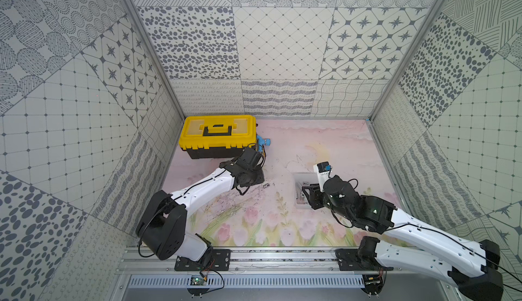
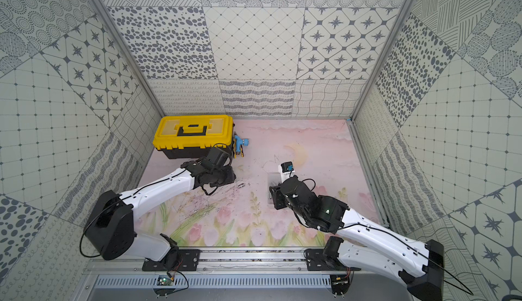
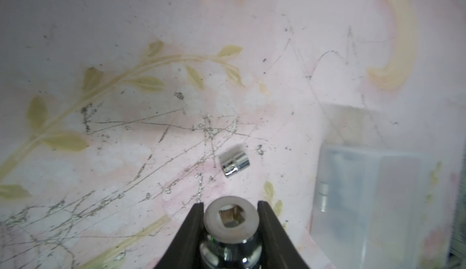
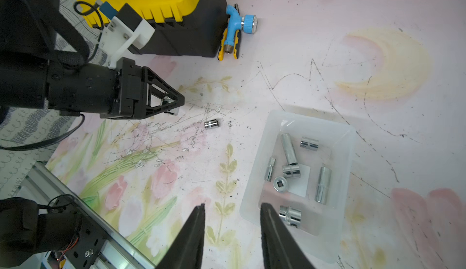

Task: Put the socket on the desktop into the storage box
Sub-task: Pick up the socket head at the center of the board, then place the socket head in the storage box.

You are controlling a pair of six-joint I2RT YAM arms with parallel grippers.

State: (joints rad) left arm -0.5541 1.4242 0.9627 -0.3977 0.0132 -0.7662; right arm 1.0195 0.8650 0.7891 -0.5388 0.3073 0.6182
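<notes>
While L tool (image 3: 230, 204) clamps a socket (image 3: 230, 221), R tool (image 4: 232, 205) gapes open, empty.

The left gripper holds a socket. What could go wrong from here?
1. The left gripper pinches the held socket only on its smooth round sides; it may slip out before reaching the storage box.
2. The right gripper hangs open at the box's edge, so the two grippers might collide there.
3. The loose socket lying between them could be knocked away.
</notes>
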